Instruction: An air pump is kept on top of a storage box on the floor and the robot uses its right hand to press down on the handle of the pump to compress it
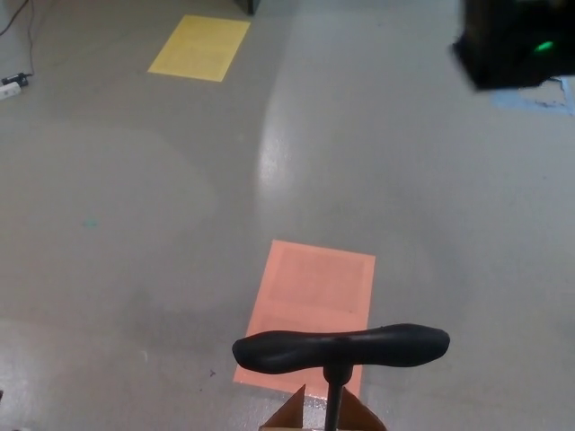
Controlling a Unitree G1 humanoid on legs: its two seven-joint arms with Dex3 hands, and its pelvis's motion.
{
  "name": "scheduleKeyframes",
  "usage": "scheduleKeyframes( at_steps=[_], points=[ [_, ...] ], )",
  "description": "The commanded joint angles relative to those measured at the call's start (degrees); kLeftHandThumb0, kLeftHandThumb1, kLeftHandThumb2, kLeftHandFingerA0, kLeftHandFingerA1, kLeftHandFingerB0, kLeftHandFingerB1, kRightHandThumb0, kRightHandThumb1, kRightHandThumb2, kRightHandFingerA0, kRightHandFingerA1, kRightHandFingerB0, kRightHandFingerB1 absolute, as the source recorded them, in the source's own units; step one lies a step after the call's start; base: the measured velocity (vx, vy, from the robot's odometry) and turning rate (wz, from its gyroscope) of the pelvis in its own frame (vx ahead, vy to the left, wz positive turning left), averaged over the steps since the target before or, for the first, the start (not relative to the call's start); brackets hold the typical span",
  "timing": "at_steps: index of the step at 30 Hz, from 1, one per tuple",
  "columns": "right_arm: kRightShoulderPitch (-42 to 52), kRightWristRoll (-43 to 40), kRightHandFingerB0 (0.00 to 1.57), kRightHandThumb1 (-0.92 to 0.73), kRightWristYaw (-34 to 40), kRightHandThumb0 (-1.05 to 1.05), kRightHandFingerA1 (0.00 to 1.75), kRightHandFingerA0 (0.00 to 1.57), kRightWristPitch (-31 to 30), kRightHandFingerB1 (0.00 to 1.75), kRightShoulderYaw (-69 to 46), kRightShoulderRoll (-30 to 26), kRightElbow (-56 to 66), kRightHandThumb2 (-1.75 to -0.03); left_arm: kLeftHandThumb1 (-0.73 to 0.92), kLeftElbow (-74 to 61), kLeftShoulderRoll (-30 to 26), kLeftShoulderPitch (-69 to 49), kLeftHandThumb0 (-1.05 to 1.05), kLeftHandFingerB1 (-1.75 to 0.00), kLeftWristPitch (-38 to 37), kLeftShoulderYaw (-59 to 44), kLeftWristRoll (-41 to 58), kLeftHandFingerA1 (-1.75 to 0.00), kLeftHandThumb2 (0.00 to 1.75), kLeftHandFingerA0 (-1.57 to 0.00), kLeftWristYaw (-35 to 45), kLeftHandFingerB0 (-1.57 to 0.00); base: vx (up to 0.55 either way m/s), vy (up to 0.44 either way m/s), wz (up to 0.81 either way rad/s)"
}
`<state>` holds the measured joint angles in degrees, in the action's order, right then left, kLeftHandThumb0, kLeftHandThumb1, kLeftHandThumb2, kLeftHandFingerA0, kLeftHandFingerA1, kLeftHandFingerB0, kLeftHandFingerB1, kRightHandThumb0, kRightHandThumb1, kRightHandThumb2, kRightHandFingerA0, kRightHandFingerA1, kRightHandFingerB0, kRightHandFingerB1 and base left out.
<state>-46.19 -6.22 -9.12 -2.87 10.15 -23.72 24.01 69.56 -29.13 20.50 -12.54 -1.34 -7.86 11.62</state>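
Observation:
The air pump's black T-shaped handle (341,347) lies crosswise at the bottom centre of the head view, raised on its thin black shaft (333,404). Brown flaps of the storage box (292,415) show just under it at the picture's lower edge. My right hand (517,40) shows as a blurred black mass with a small green light at the top right, far above and to the right of the handle and not touching it. Nothing rests on the handle. My left hand does not show.
An orange floor patch (314,296) lies just beyond the pump. A yellow patch (199,47) is at the far left, and a blue patch (544,97) is mostly hidden behind my right hand. A white power strip (9,87) with cables sits at the left edge.

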Motion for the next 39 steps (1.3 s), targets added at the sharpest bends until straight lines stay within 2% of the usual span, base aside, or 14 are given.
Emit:
scheduleKeyframes(
  at_steps=[1,2,3,4,7,8,9,11,16,17,18,19,20,39],
  points=[
    [-8.1,-3.6,0.00,-0.87,-19.9,-0.89,0.11,0.00,-18.6,0.10,14.5,-5.7,12.7,-1.20,0.65,-0.7,-1.1,0.2,-0.32,-0.49,-4.1,1.4,-1.6,-0.49,1.14,-0.01,-0.1,0.00,0.00,0.000,0.00],
    [-7.9,-3.1,0.00,-0.87,-20.1,-0.89,0.11,0.00,-18.9,0.10,15.3,-5.8,12.9,-1.20,0.65,-0.6,-1.2,0.3,-0.32,-0.49,-4.1,1.4,-1.4,-0.49,1.14,-0.01,0.6,0.00,0.00,0.000,0.00],
    [-7.7,-2.7,0.00,-0.87,-20.2,-0.88,0.12,0.00,-18.8,0.10,15.7,-5.9,12.9,-1.20,0.89,-0.5,-1.3,0.3,-0.59,-0.20,-4.1,1.4,-1.2,-0.34,0.68,-0.15,0.9,-0.11,0.00,0.000,0.00],
    [-7.2,-2.2,0.00,-0.87,-20.1,-0.89,0.12,0.00,-18.7,0.10,16.2,-5.9,13.1,-1.20,0.76,-0.4,-1.4,0.4,-0.67,-0.32,-4.1,1.5,-1.3,-0.43,0.96,-0.10,0.9,-0.06,0.00,0.000,0.00],
    [-6.2,-2.6,0.00,-0.85,-20.5,-0.86,0.14,0.00,-19.9,0.12,17.4,-6.1,13.5,-1.19,0.78,-0.6,-1.7,0.3,-0.70,-0.32,-4.3,2.0,-1.7,-0.41,0.95,-0.09,0.9,-0.07,0.00,0.000,0.00],
    [-5.5,-2.7,0.00,-0.84,-20.5,-0.86,0.14,0.00,-20.2,0.12,17.8,-6.1,13.7,-1.18,0.72,-0.6,-1.7,0.3,-0.64,-0.36,-4.2,1.9,-1.5,-0.46,1.04,-0.10,1.2,0.00,0.00,0.000,0.00],
    [-5.2,-2.7,0.00,-0.84,-20.6,-0.86,0.14,0.00,-20.3,0.12,18.0,-6.2,13.8,-1.18,0.72,-0.6,-1.6,0.3,-0.64,-0.36,-4.1,1.9,-1.4,-0.46,1.04,-0.10,1.3,0.00,0.00,0.000,0.00],
    [-3.1,-1.7,0.00,-0.83,-20.6,-0.83,0.17,0.00,-19.6,0.16,19.3,-6.3,13.7,-1.18,0.71,-0.4,-1.4,0.1,-0.68,-0.35,-4.1,1.6,-0.9,-0.42,1.02,-0.03,1.3,-0.05,0.00,0.000,0.00],
    [1.4,2.4,0.00,-0.87,-20.5,-0.89,0.14,0.00,-17.7,0.12,22.8,-7.2,11.8,-1.20,0.71,-0.5,-1.2,-0.2,-0.66,-0.34,-4.4,1.2,-0.4,-0.41,1.02,-0.01,1.3,-0.05,0.00,0.000,0.00],
    [2.2,3.8,0.00,-0.87,-20.1,-0.87,0.16,0.00,-17.0,0.13,23.3,-7.2,10.9,-1.19,0.72,-0.4,-1.5,0.0,-0.69,-0.35,-4.3,1.4,-0.7,-0.46,1.02,-0.12,1.2,0.00,0.00,0.000,0.00],
    [2.4,4.3,0.00,-0.87,-19.9,-0.87,0.16,0.00,-16.7,0.13,23.4,-7.2,10.5,-1.19,0.72,-0.4,-1.6,0.2,-0.69,-0.35,-4.3,1.5,-0.9,-0.46,1.02,-0.12,1.1,0.00,0.00,0.000,0.00],
    [3.1,5.6,0.00,-0.85,-19.4,-0.84,0.18,0.00,-15.7,0.16,23.5,-7.0,9.1,-1.18,0.90,-0.2,-1.7,0.7,-0.63,-0.21,-4.3,1.5,-0.9,-0.32,0.68,-0.16,1.0,-0.12,0.00,0.000,0.00],
    [4.2,6.6,0.00,-0.84,-18.9,-0.83,0.18,0.00,-15.7,0.16,23.9,-6.6,7.2,-1.18,0.62,-0.1,-1.8,1.1,-0.33,-0.48,-4.1,1.5,-1.0,-0.48,1.14,0.00,1.0,0.00,0.00,0.000,0.00],
    [18.0,20.7,0.00,-0.86,-13.3,-0.91,0.16,0.00,-5.4,0.11,30.2,1.8,-18.2,-1.18,0.63,0.5,-2.2,0.7,-0.32,-0.47,-4.8,0.0,0.0,-0.48,1.14,0.00,0.9,0.00,0.00,0.000,0.00]
  ],
)
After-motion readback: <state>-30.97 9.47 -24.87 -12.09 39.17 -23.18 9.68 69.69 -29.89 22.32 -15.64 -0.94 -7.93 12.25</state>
